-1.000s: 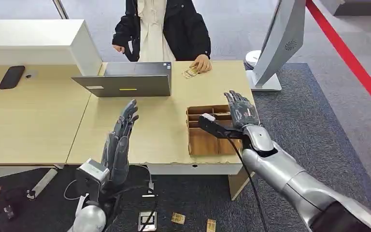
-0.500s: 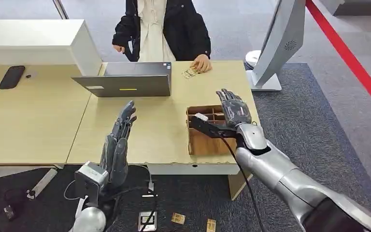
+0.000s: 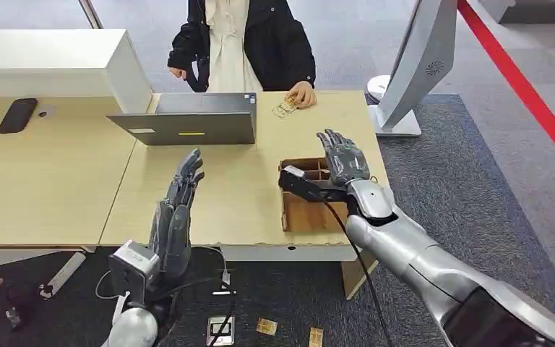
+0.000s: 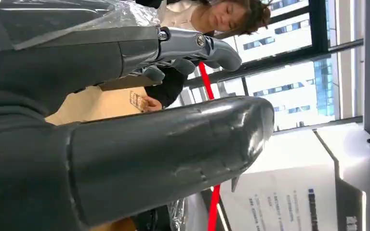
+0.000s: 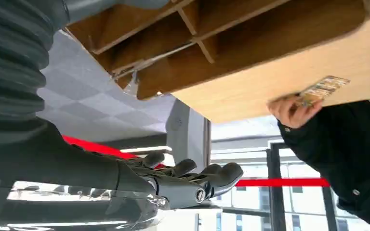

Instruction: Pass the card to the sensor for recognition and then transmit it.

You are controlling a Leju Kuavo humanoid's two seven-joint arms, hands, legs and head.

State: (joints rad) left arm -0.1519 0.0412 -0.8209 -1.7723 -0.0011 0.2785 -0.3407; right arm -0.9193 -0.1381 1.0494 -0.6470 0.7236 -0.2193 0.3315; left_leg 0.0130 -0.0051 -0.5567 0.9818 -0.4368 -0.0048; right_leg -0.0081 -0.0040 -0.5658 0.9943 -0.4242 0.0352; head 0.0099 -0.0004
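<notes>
While empty, right hand point(image 3: 345, 157) hovers flat — over tray point(image 3: 305, 216).

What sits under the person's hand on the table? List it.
A small patterned card lies flat on the light wooden table, its far edge under the person's hand; the covered part is hidden.

The robot's right arm point(image 3: 419, 253) is clad in smooth silver metallic shells that widen toward a dark upper section at the shoulder end. Its right hand point(image 3: 343, 157) has dark grey, segmented fingers point(image 5: 207, 174) with a visible screw head at one pivot. A black bracket point(image 3: 305, 185) projects from the right wrist, and a black cable point(image 3: 365, 271) runs from it along the arm. The left hand point(image 3: 177, 213) is likewise dark grey, with a thick glossy thumb point(image 4: 173, 149) and a grey ribbed cover. A silver box-shaped module point(image 3: 134, 262) sits at the left wrist, with black cables beneath it.
</notes>
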